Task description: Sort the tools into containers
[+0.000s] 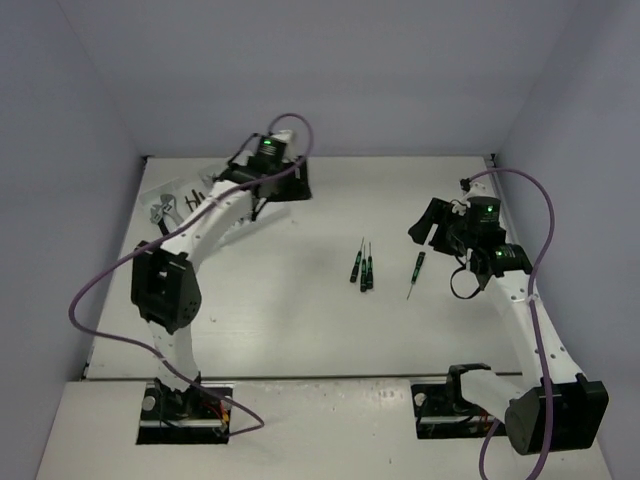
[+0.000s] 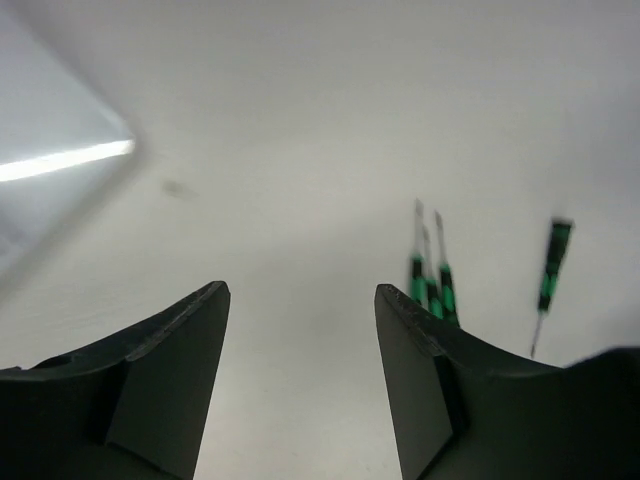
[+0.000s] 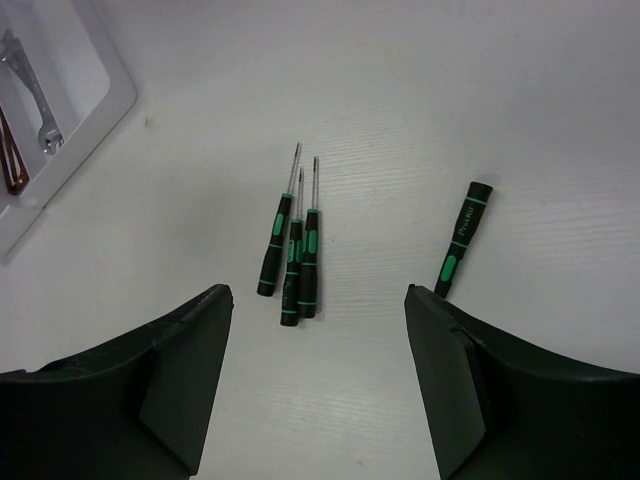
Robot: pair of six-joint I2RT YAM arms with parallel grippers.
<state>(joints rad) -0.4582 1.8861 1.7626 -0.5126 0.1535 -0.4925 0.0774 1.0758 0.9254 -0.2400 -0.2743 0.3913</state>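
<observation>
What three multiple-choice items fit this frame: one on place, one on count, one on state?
1. The screwdrivers lie:
A against the far wall
B on the table, mid-scene
C on the floor

2. Screwdrivers in view:
A two
B three
C four

3. The right hand is:
A open, empty
B shut on a screwdriver
C shut, empty

Key:
1. B, they rest on bare tabletop well short of any wall.
2. C, three lie bunched together and one lies apart.
3. A, its fingers stand wide with nothing between them.
</observation>
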